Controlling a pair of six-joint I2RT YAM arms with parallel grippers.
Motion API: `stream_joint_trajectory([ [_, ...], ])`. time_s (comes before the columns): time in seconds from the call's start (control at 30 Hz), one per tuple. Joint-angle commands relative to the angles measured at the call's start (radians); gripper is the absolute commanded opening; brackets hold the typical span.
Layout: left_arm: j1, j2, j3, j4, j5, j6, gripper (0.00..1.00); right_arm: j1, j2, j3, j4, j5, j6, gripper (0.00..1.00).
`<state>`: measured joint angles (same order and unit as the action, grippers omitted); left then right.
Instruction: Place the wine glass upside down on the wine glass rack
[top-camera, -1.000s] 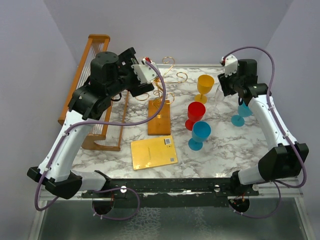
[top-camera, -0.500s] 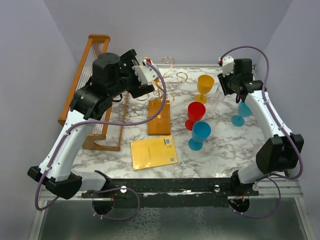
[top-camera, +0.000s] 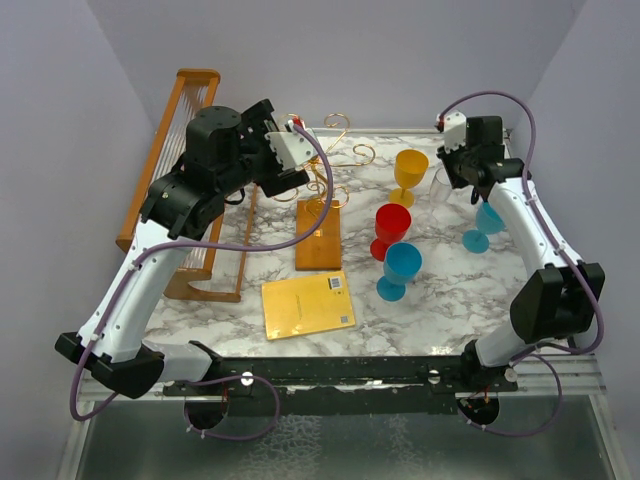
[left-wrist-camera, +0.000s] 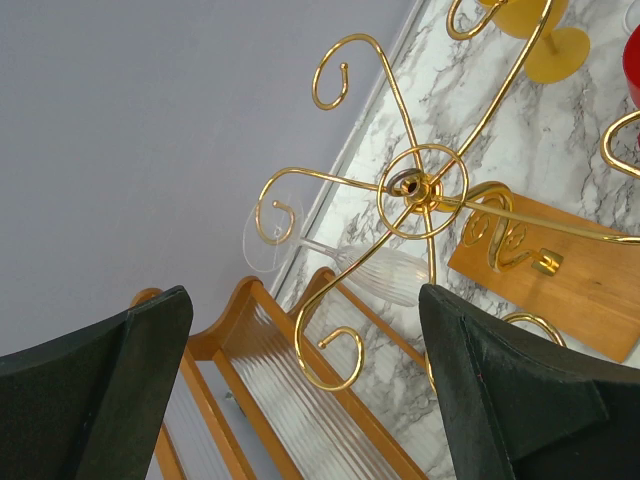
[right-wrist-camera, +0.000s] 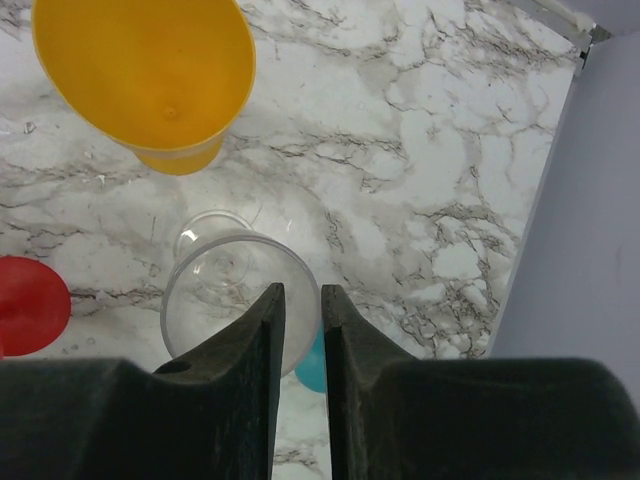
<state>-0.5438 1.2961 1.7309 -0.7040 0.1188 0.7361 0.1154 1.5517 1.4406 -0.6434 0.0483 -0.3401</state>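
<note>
One wine glass (right-wrist-camera: 222, 285) upright by the far right corner of the worktop (top-camera: 450, 290), well apart from the wine glass rack (top-camera: 318, 235).
My right gripper (right-wrist-camera: 302, 292) straddles its rim, jaws nearly together; I cannot tell if they pinch. Just beside stands a yellow goblet (right-wrist-camera: 150, 80); my left gripper (left-wrist-camera: 305, 295) gapes over the rack.

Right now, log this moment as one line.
left fingers: open, near wine glass rack | right fingers: narrow gap astride rim of upright clear wine glass | status: glass on table, not yet racked
</note>
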Motion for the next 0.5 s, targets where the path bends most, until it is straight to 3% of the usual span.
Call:
stream_joint_trajectory([
  [0.0,-0.002,-0.022,-0.012,0.023,0.016,-0.003,0.99,-0.011,0.024,0.034,-0.013,0.020,-0.013,0.20],
  [0.47,-0.002,-0.026,-0.041,0.057,0.004,-0.037,0.99,-0.043,0.016,0.050,-0.022,-0.049,-0.018,0.06],
])
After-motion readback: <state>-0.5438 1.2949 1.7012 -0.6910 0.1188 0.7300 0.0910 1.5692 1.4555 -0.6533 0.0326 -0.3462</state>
